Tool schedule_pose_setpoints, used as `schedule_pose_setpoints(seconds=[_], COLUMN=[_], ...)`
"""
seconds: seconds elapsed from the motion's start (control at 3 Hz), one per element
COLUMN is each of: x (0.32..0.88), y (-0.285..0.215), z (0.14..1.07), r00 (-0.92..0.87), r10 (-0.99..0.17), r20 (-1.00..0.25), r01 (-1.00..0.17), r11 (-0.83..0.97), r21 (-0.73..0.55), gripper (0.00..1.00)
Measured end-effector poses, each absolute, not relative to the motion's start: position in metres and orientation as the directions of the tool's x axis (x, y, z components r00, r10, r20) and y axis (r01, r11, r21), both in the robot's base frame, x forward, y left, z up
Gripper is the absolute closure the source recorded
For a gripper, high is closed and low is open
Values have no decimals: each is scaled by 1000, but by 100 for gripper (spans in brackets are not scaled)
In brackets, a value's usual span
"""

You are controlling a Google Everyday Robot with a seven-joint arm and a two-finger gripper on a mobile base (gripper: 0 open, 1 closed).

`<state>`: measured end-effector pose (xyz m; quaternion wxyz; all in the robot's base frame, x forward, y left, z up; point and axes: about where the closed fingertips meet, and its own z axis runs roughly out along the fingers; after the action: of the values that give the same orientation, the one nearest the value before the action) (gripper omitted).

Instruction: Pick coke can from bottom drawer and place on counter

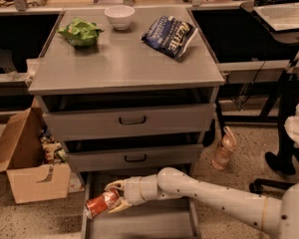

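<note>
- Coke can (96, 204): red-orange, pale markings, silver end (lying sideways, tilted), over the left side of the open bottom drawer (154, 225).
- End effector (109, 199): pinching the coke can's right end.

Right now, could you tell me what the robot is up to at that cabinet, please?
The robot's arm is lifting up above the open bottom drawer, where its gripper is closed around the coke can, which is tilted over the drawer's left side. The can is not yet on the counter, which holds a white bowl, a green bag and a blue chip bag. The can is lifted off the drawer floor.
</note>
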<state>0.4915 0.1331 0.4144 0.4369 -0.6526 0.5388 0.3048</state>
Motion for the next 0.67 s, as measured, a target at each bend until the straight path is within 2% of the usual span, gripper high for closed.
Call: schedule_pose_setpoints(seconds=[0.33,0.67], x=[441,441], y=[152,153], z=[504,504], r00=[365,365], r10=[-423,-422], r20=[-829,-830], r01=[-931,-931], r11=[-149,-149], r21=[-334,-333], gripper=[100,100])
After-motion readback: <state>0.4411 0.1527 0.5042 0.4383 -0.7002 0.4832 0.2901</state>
